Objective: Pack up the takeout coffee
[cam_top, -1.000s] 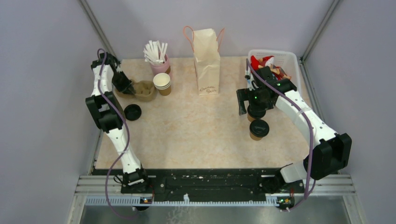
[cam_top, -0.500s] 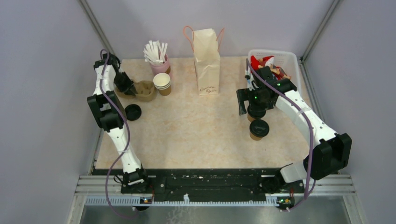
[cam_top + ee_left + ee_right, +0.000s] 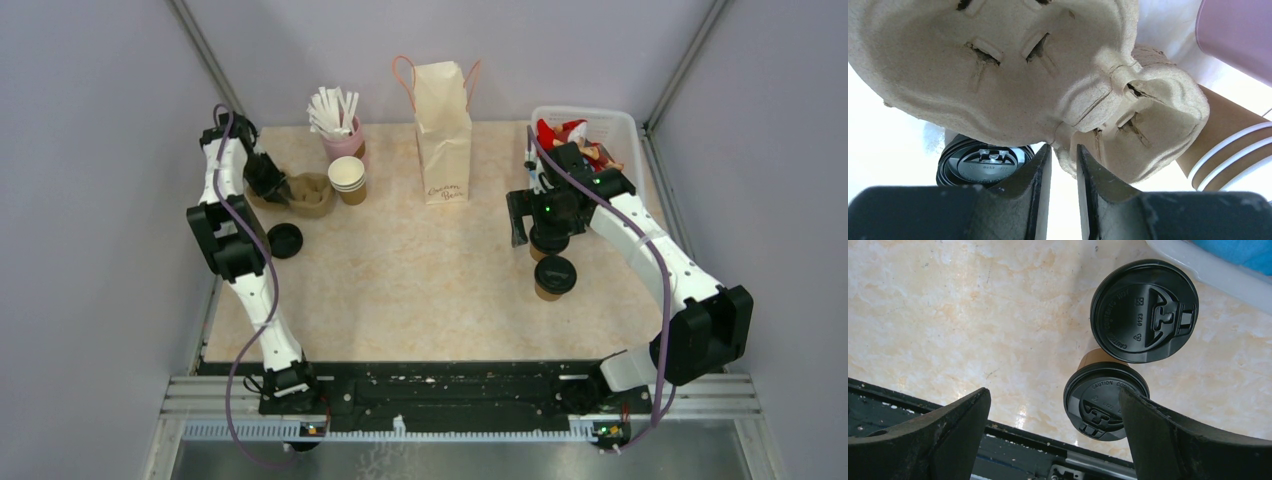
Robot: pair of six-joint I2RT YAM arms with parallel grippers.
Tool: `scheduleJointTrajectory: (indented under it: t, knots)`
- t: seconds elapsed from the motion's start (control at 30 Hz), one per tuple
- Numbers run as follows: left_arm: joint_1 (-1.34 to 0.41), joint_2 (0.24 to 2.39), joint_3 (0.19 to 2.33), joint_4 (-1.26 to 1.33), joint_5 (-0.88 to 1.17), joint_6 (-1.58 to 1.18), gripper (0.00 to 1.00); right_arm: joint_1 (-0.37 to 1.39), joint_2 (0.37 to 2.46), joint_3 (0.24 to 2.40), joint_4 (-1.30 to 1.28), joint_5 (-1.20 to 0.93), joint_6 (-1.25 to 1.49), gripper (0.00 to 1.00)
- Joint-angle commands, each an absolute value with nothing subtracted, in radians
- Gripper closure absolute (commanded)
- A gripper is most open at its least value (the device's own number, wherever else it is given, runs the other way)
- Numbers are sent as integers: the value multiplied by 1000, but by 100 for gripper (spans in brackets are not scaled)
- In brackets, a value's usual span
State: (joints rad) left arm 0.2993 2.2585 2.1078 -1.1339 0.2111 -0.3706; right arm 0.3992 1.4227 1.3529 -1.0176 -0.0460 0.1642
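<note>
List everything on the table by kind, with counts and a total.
Lidded coffee cups: 2
Loose black lid: 1
Pulp cup carrier: 1
Stack of lidless paper cups: 1
Pink cup of straws: 1
Paper bag: 1
White plastic bin: 1
Total: 8

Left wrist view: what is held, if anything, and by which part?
Unclear: the left gripper straddles the rim of the pulp carrier between its pockets, jaws slightly apart; grip unconfirmed.

Open desk [image 3: 400, 290] spans the middle and near side. Obstacles: paper bag [image 3: 443, 130] at the far edge; pink straw cup [image 3: 345, 140], stacked cups [image 3: 348, 178] and pulp tray [image 3: 305, 192] far left; bin [image 3: 612, 122] and two lidded cups [image 3: 553, 275] on the right.
</note>
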Motion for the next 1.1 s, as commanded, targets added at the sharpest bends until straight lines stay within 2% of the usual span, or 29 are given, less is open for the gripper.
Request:
scheduleJointTrajectory:
  t: [0.0,0.47,0.7,1.07]
  knots:
    - [296,2245,2148,-1141,213,-367,69,400,1427,1366,-993,-46,156,1]
    - [288,2260,2151,-1132,225,-375,83,399,1428,1370,-995,-40,156,1]
    - [289,2254,2160,-1151,212,-365,74,397,1431,1373,-996,-38,157,1]
    - [286,2259,2169,-1148,225,-373,77,395,1432,1370,-996,-43,156,1]
